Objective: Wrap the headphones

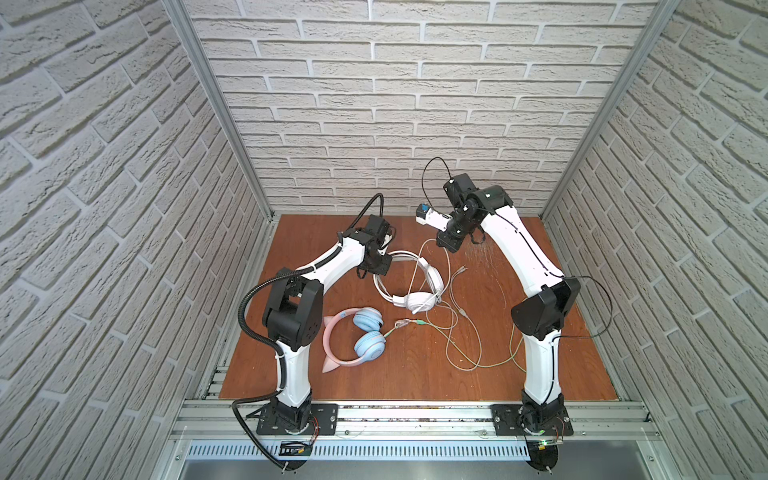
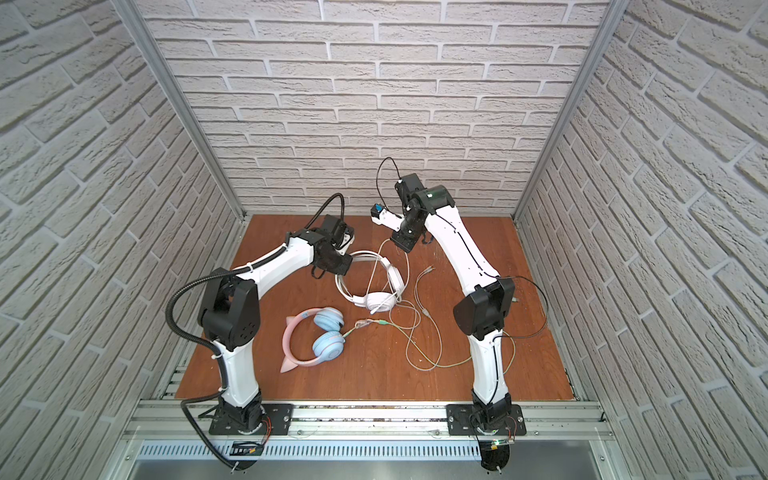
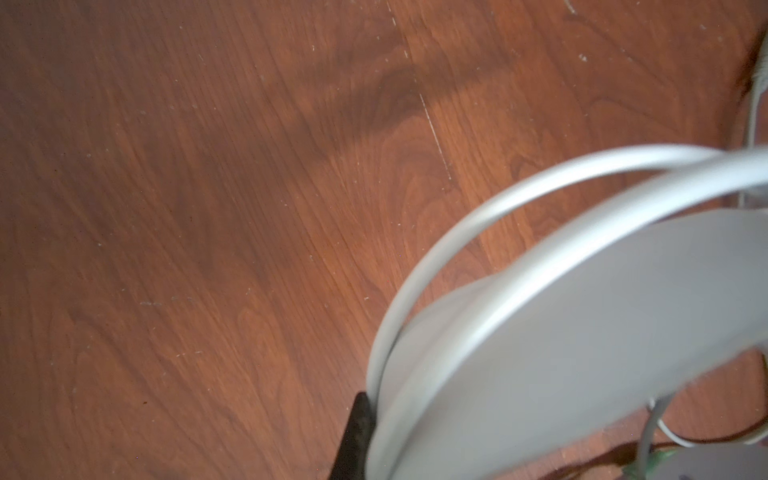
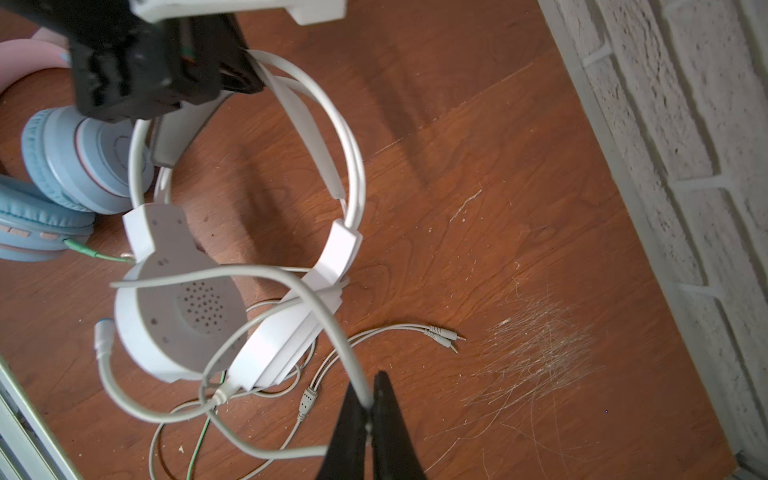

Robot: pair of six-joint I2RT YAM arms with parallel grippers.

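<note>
Toward 8 o'clock on the desk [image 1: 374,386], the pink cat-ear headphones [image 1: 369,344] lie flat and untouched, and their greenish cable [image 1: 420,323] trails off toward 4 o'clock; they appear to be waiting their turn. Just past centre toward 11 o'clock, the left gripper [image 1: 380,266] has its jaws pressed onto the headband [image 4: 311,141] of the white headphones [image 1: 419,301]. This is probably an anchor, so the pair cannot slide or spin while cable is laid around it. At 1 o'clock of that pair, the right gripper [image 4: 371,399] has its jaws pinched on the pale cable [image 4: 249,269] and holds it off the desk. The slack crosses over the pair, ready to be led round. The plugs [image 4: 442,336] lie loose toward 3 o'clock.
</note>
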